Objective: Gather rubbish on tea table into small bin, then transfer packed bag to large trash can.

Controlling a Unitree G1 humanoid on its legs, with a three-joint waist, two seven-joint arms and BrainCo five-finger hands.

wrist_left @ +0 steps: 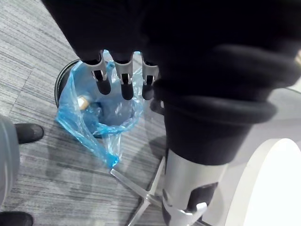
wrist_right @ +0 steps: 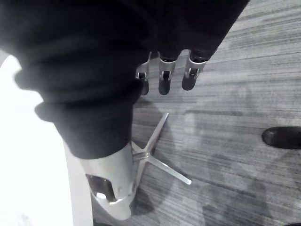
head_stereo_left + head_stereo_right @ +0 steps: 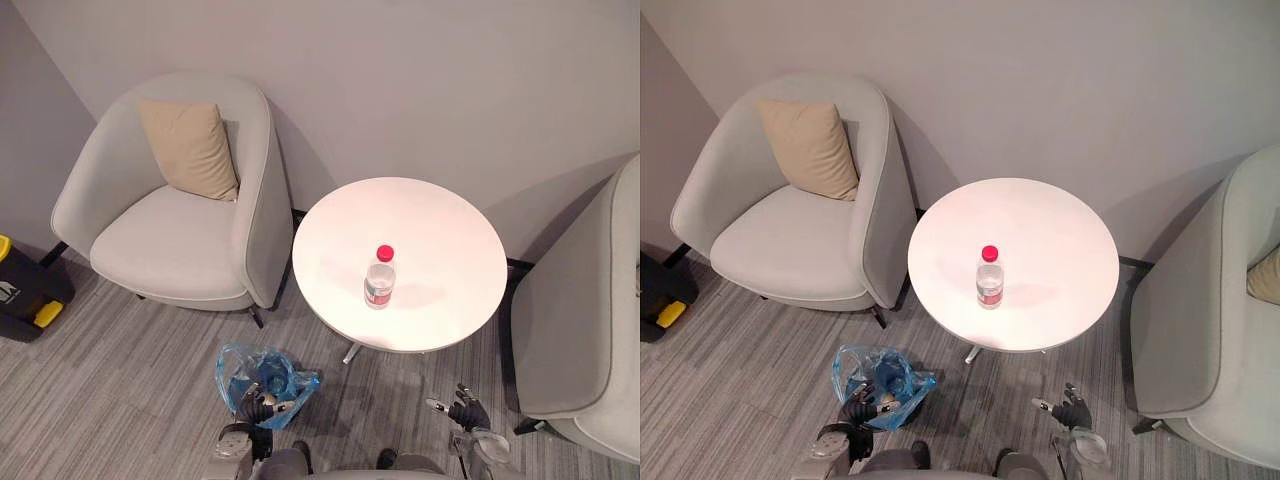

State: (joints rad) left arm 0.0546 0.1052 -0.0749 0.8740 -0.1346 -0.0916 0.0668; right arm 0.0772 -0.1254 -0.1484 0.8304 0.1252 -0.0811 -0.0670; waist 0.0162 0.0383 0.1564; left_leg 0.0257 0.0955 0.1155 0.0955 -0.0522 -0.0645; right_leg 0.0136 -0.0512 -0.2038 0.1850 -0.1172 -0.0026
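Bottle (image 3: 380, 278), red cap, label print unreadable, stands upright near the centre of the counter (image 3: 440, 225). Bin (image 1: 63, 80) lined with a blue bag (image 1: 96, 139) sits on the floor beside the counter. Left robot hand (image 3: 252, 406) hangs over the bag, fingers relaxed, empty. Right robot hand (image 3: 466, 412) is open above the floor.

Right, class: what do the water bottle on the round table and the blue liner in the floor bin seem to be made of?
Water bottle: likely clear, glossy plastic; its body is see-through. Blue liner: thin translucent plastic film; it crinkles and its contents show through.
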